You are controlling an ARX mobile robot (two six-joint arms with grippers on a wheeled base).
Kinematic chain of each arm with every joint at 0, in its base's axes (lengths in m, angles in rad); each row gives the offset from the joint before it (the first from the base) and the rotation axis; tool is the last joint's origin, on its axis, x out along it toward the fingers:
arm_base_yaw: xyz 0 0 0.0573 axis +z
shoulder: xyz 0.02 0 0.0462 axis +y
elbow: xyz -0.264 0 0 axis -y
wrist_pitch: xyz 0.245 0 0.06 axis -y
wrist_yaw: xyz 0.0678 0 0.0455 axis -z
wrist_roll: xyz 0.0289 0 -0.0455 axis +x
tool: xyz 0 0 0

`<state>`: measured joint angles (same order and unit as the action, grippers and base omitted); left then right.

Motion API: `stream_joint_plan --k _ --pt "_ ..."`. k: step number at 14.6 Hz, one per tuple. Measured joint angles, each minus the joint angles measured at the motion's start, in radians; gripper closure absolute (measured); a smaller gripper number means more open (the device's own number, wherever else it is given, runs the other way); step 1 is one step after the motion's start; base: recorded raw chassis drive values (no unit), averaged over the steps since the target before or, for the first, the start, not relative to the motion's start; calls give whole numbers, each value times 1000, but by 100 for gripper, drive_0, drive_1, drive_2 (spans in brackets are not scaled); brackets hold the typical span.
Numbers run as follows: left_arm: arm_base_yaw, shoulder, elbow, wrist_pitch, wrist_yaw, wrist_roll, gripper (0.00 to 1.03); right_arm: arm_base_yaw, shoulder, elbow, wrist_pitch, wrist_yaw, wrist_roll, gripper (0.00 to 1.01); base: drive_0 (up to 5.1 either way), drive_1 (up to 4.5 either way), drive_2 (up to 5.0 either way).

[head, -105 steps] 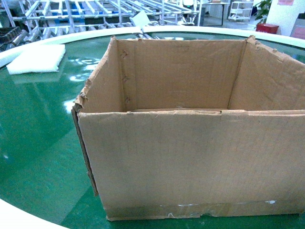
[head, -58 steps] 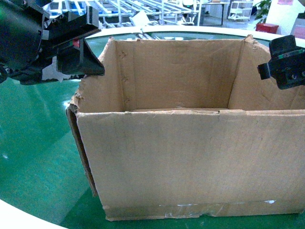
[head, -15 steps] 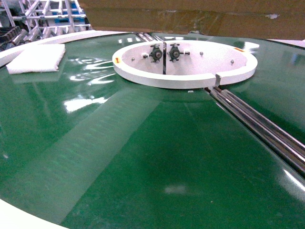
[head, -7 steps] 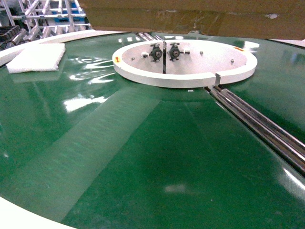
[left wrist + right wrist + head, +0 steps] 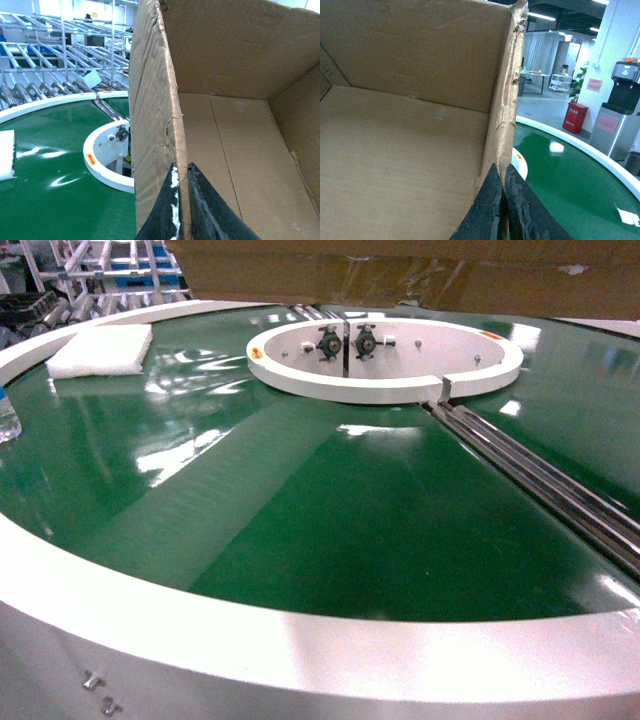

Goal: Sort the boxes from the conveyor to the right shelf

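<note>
The big round conveyor [image 5: 300, 530] filled most of the head view, with its shiny green top, its white rim along the near edge and its white ring hub [image 5: 385, 365] toward the far side. A metal track [image 5: 540, 485] was seen running from the hub out to the right edge. The brown cardboard box [image 5: 400, 275] was held up in the air above the far side of the conveyor, so only its taped bottom strip was shown at the top edge of the head view. Inside, the box was seen to be bare, and its edges were torn and worn. A white foam pad [image 5: 100, 350] was laid flat near the far left edge of the green top. The left gripper [image 5: 181, 175] was pinched tight on the top edge of the box's left wall, one black finger on each side of the cardboard. The right gripper [image 5: 502, 185] was pinched the same way on the box's right wall. A small clear bottle [image 5: 6, 420] was partly seen at the left edge.
</note>
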<state>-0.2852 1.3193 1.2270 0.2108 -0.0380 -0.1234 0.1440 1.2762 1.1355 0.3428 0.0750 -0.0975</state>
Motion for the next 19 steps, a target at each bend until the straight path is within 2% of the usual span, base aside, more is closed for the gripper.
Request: stream_joint_plan --k 19 --pt "0 -6 2 0 -3 0 101 0 -5 0 -1 0 0 99 0 0 0"
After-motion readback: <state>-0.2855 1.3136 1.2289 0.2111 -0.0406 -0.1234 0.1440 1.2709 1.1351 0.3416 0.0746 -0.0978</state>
